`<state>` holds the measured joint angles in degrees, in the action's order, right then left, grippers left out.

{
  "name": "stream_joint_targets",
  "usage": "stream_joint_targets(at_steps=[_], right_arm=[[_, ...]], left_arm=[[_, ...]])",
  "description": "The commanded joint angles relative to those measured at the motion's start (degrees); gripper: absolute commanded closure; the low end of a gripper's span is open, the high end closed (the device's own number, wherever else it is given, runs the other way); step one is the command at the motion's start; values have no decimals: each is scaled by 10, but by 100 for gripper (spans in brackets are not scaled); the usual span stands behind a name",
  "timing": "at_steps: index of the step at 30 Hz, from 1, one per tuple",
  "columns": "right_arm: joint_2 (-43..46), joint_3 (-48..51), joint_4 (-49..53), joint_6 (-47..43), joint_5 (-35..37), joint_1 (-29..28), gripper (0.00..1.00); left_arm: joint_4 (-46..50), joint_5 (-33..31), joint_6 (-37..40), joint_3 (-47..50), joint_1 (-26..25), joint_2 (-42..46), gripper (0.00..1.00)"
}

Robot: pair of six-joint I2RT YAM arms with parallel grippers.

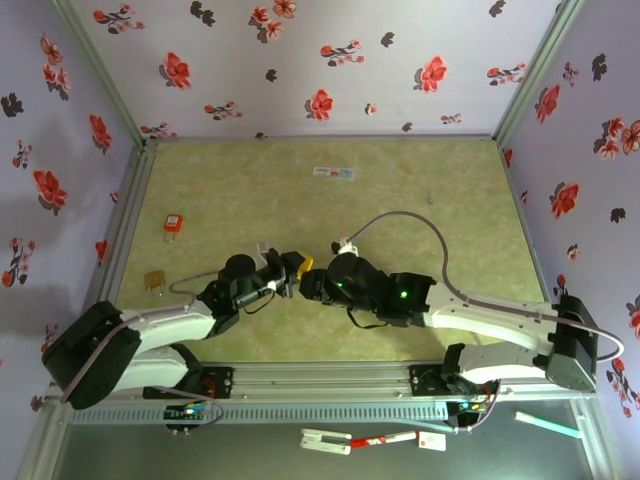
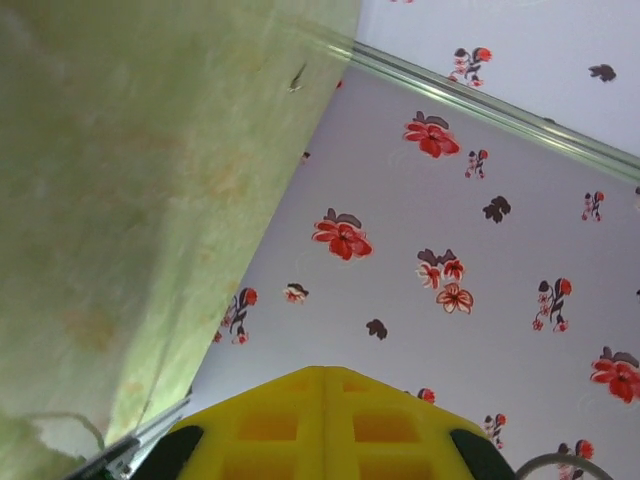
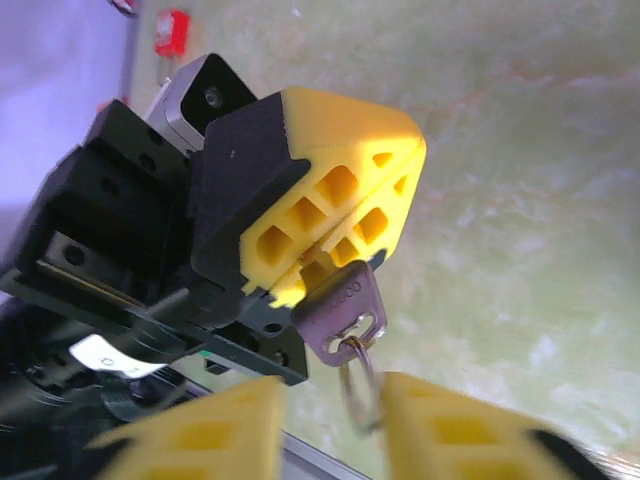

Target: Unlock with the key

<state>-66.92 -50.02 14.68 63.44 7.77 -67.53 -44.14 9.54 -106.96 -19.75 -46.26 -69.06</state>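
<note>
Over the table's near middle, the key (image 3: 340,305) sits pinched in our closed left gripper (image 3: 335,232).
Our right gripper (image 3: 333,420) stands open around its ring (image 3: 360,385). We judge the key light, stiff and slippery, best gripped flat on the bow.

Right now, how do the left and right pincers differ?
Left pincer is shut; right pincer is open. Left pincer clamps the key; right pincer's fingers only flank its hanging ring. Both have yellow gridded fingers.
</note>
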Motion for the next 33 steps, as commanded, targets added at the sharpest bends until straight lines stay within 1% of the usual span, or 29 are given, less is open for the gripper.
stream_joint_targets(at_steps=[1,3,4,7,10,14,19,25,28,33], right_arm=[[50,33,-93,33,-2,21,30],[72,57,-131,58,-17,41,29],[81,72,-161,69,-29,51,29],[87,112,-262,104,-56,67,30],[75,119,-314,109,-69,66,32],[57,141,-393,129,-76,67,38],[25,153,-442,145,-84,67,48],[-2,155,-468,150,-86,67,60],[-5,150,-465,145,-86,67,62],[-15,155,-487,148,-89,69,70]], left_arm=[[116,-14,161,-51,16,58,100],[177,-34,243,-80,16,91,100],[187,-42,279,-89,16,104,100],[185,-59,325,-97,16,122,100],[172,-58,348,-104,16,119,100],[158,-61,353,-102,15,118,100],[143,-63,348,-95,12,121,100],[131,-67,341,-84,9,126,100],[119,-68,336,-75,7,126,100],[98,-70,328,-65,2,125,100]])
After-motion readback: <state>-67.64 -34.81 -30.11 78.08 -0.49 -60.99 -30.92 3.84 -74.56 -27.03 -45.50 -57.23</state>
